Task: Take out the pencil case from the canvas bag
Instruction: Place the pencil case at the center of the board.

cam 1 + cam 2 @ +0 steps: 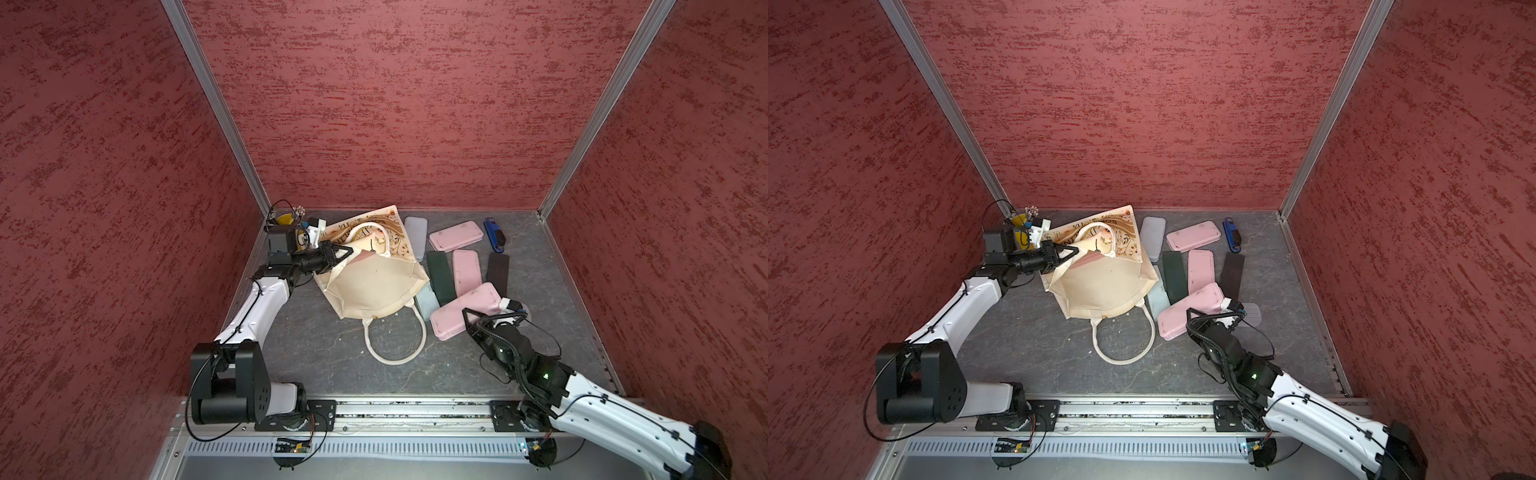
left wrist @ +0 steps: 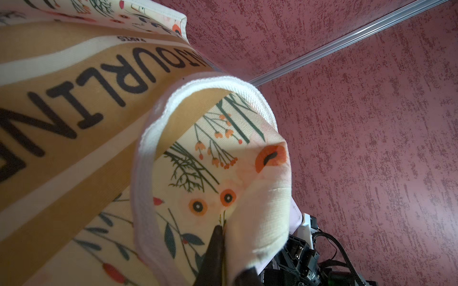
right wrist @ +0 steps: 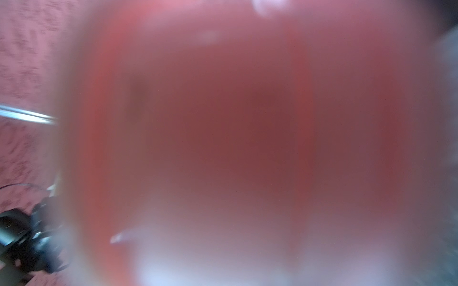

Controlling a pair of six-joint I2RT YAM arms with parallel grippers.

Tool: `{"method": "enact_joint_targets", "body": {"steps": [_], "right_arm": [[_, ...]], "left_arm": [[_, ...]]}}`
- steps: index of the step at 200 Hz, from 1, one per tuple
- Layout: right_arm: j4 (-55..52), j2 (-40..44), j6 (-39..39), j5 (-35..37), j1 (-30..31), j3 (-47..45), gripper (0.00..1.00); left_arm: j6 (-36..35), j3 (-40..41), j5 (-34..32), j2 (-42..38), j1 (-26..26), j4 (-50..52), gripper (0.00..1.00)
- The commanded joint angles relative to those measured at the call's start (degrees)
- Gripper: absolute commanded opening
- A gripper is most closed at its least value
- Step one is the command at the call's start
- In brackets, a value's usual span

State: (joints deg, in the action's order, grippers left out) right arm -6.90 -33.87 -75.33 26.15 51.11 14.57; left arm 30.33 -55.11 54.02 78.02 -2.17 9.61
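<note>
Canvas bag, one; three pink pencil cases outside.

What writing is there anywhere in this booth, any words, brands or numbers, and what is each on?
"OURLIN": big black letters on the tan band of the canvas bag, cut off at both ends.
"PARIS": small print on the same band.
The lettering on the bag in both top views is too small to read.
Nothing else bears readable text.

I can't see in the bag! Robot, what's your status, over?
Left hand shut on canvas bag rim. Right hand at a pink pencil case, grip hidden. Loose cases crowd beside bag.
</note>
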Motion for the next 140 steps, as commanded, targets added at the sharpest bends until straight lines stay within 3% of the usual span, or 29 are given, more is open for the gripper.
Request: {"method": "enact_joint_targets", "body": {"steps": [1, 65, 140], "right_arm": [[-3.3, -0.7, -8.5, 1.0, -0.3, 0.3, 0.00], [-9.8, -5.9, -16.1, 2.4, -0.3, 2.2, 0.00], [-18.8, -1.6, -25.3, 5.8, -0.3, 1.3, 0.00]], "left_arm": [[-0.2, -0.8, 1.0, 0.4, 0.4, 0.8, 0.03], [-0.3, -0.7, 0.7, 0.6, 0.4, 1.0, 0.03], [-0.4, -0.9, 0.7, 1.3, 0.4, 1.3, 0.03]]}}
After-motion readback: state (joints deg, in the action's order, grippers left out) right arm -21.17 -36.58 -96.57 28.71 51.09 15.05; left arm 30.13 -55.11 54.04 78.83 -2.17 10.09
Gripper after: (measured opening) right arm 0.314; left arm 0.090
